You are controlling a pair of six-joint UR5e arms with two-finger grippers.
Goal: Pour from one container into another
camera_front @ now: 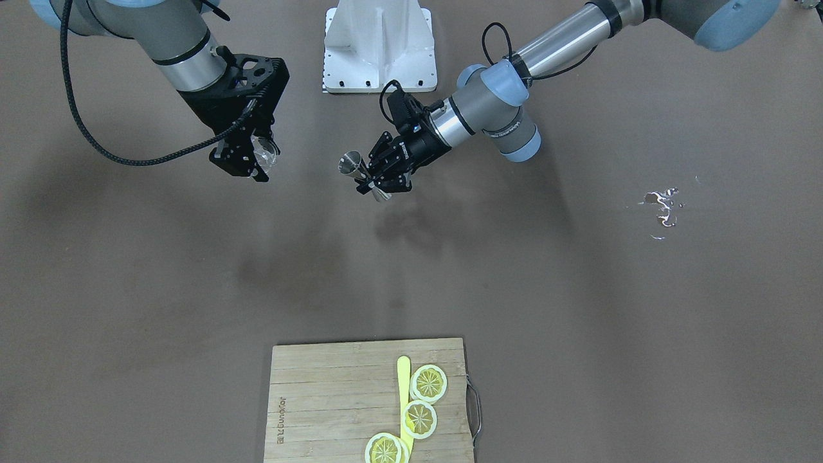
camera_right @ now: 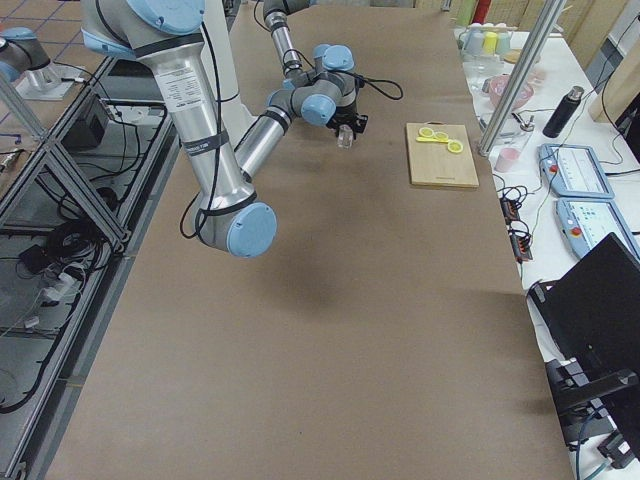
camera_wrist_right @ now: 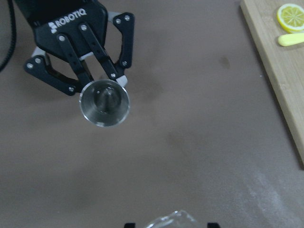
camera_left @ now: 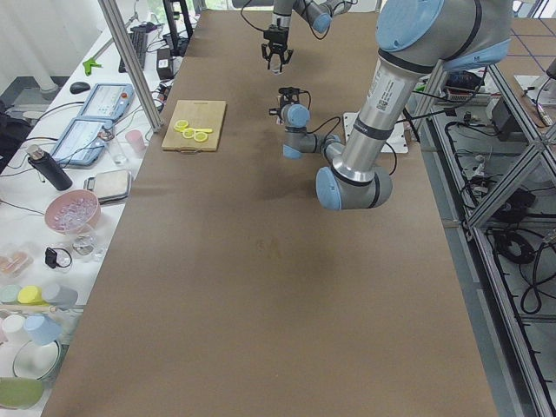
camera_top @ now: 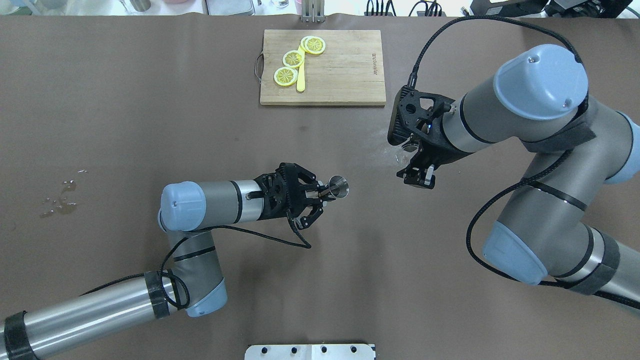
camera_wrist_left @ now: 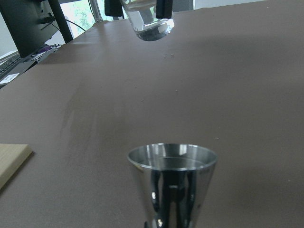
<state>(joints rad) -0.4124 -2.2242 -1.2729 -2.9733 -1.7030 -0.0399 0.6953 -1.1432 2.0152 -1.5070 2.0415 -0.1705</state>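
Note:
My left gripper (camera_top: 320, 196) is shut on the narrow waist of the steel jigger (camera_top: 338, 188) and holds it off the table near the middle. The jigger (camera_wrist_left: 172, 183) fills the bottom of the left wrist view with its wide mouth up; whether it holds liquid I cannot tell. My right gripper (camera_top: 413, 163) is shut on the clear glass (camera_top: 404, 150), also raised, to the jigger's right and a little farther out. The glass (camera_wrist_left: 148, 21) hangs between two fingers. Jigger and glass are well apart. In the front view the jigger (camera_front: 360, 172) and glass (camera_front: 265, 152) show the same gap.
A wooden cutting board (camera_top: 345, 70) with lemon slices (camera_top: 286, 76) and a yellow knife (camera_top: 300, 80) lies at the table's far edge. A wet spill (camera_top: 62, 200) marks the table far to my left. The white base plate (camera_top: 310, 351) sits at the near edge.

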